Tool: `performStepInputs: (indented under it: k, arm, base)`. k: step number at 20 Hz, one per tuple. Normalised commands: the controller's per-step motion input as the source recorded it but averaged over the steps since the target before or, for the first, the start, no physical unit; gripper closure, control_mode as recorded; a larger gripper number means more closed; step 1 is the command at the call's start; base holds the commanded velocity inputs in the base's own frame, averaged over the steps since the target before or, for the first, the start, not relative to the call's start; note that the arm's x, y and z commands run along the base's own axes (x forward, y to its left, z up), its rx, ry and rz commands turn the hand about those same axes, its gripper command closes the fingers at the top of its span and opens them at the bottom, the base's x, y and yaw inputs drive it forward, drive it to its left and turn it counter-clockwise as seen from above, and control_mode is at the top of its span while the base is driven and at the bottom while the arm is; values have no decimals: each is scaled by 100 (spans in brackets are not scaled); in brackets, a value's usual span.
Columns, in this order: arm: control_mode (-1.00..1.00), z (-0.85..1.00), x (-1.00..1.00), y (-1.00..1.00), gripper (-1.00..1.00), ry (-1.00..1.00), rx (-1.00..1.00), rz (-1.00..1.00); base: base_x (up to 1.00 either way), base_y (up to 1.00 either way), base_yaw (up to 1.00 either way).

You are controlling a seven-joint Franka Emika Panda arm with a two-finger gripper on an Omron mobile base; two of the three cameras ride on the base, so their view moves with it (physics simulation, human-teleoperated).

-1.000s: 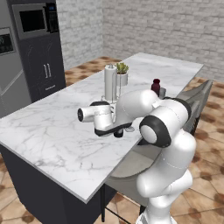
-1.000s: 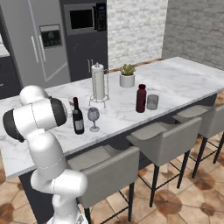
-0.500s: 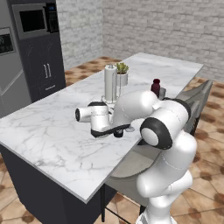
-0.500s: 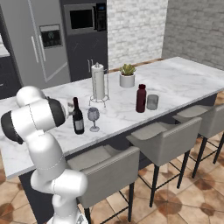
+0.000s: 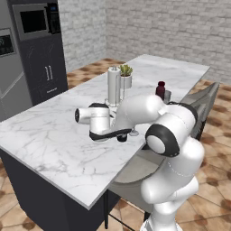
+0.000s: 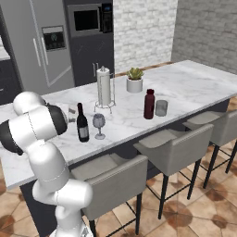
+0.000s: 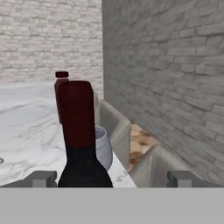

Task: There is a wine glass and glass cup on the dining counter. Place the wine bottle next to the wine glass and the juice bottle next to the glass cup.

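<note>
White marble worktop [image 6: 194,85] carries all the task things. The wine bottle [image 6: 82,123] stands upright left of centre in the right base view, with the wine glass [image 6: 98,125] just beside it on the right. Near the centre of that frame, the juice bottle [image 6: 149,104] stands just beside the glass cup [image 6: 161,108]. In the hand view the pincer [image 7: 111,178] is released, its tips on both sides of the wine bottle neck, not touching it.
</note>
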Motion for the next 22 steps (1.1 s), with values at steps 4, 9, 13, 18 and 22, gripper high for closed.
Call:
performStepInputs:
  k: [4,9,13,18,22]
  arm:
    - [-100,2,-25,11,-100,-6,13,0]
    - [-100,5,-33,11,-100,-1,16,0]
    - [-100,15,-41,5,-100,-1,14,18]
    - [-100,25,-39,0,-100,2,12,37]
    - [-100,27,-38,0,-100,10,2,54]
  base:
    - [0,0,0]
    - [0,0,0]
    - [0,0,0]
    - [0,0,0]
    - [0,0,0]
